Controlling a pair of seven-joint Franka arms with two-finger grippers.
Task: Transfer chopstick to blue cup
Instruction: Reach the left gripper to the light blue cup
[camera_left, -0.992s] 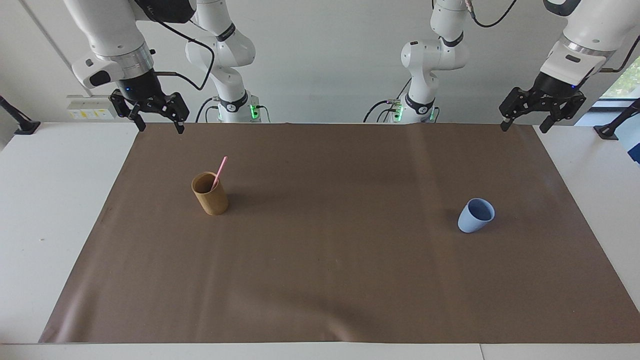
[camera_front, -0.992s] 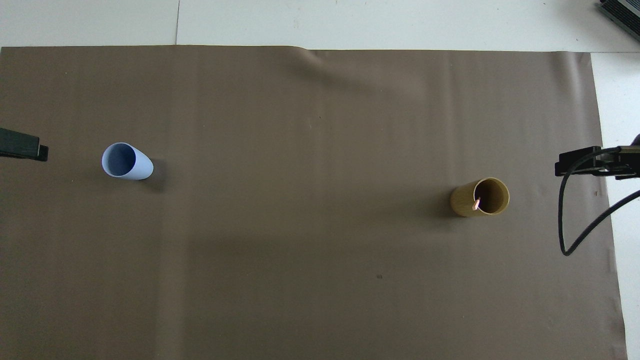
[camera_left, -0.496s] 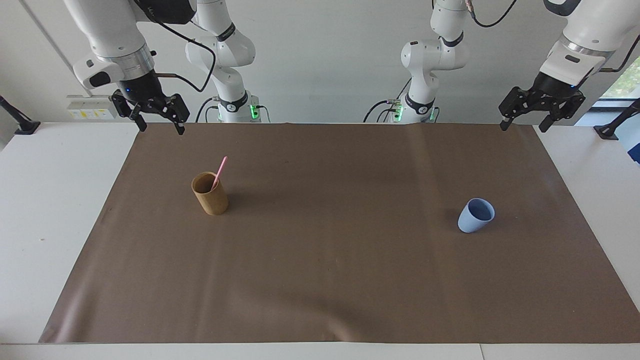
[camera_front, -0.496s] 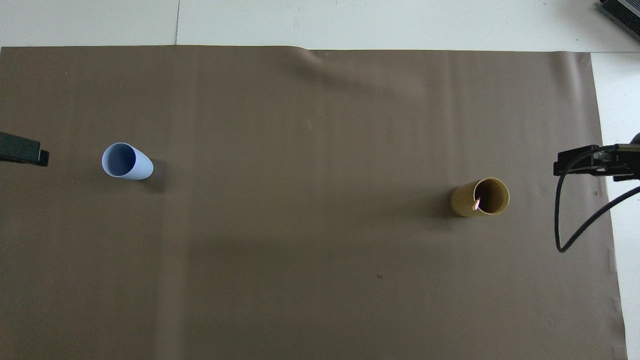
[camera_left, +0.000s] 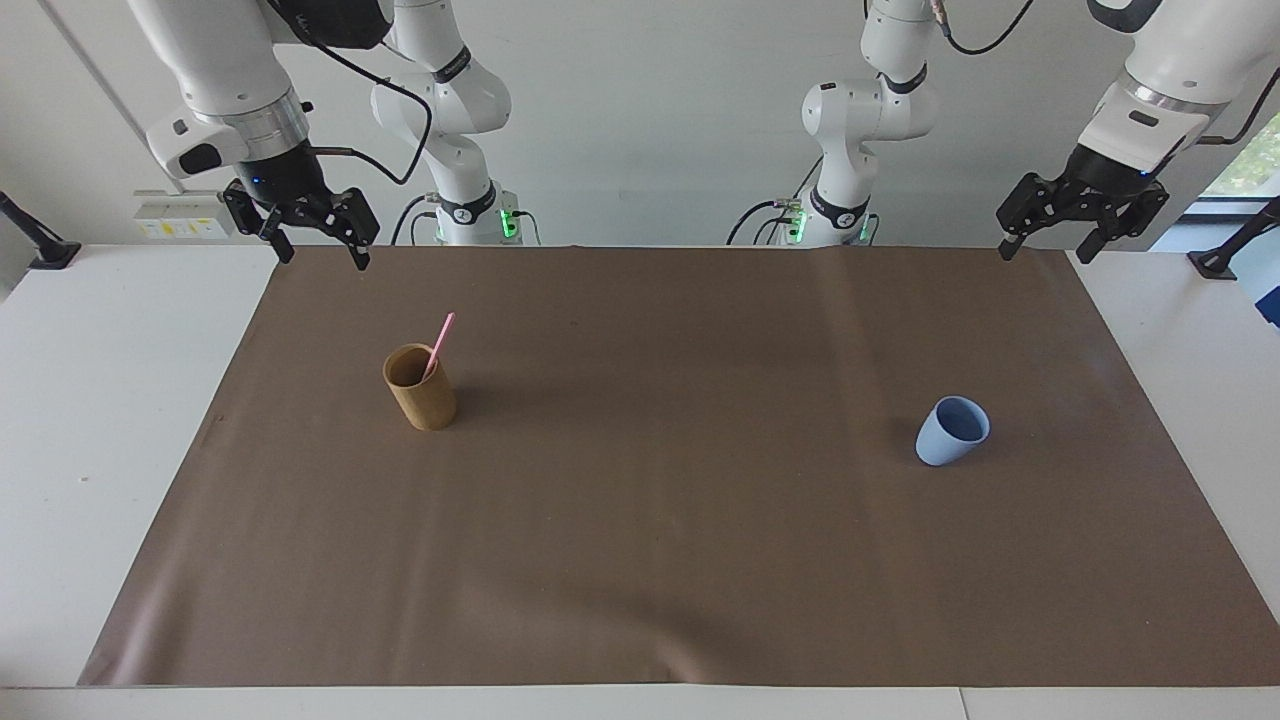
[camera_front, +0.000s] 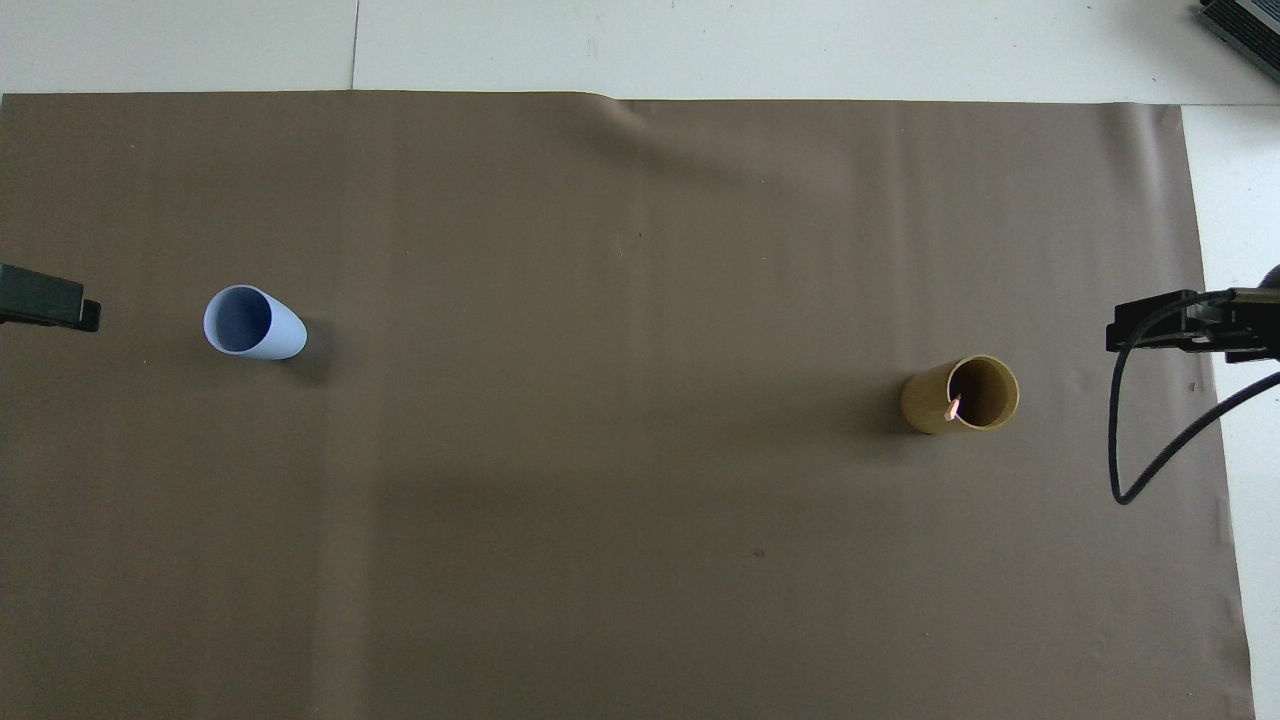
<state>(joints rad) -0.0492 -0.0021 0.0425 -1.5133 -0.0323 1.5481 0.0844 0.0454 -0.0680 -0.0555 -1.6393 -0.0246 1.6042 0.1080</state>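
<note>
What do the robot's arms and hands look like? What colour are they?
Both arms are smooth, rounded and glossy white, with black bands at the joints and a silver ring at each wrist. The right gripper and the left gripper are black with two thin jaws. Black cables loop along the arms, and small green lights glow at the bases.

Both end effectors (camera_left: 321, 243) (camera_left: 1047, 243) raised, open

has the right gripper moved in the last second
No: in the facing view the right gripper has stayed in place relative to the brown mat's edge nearest the robots.
</note>
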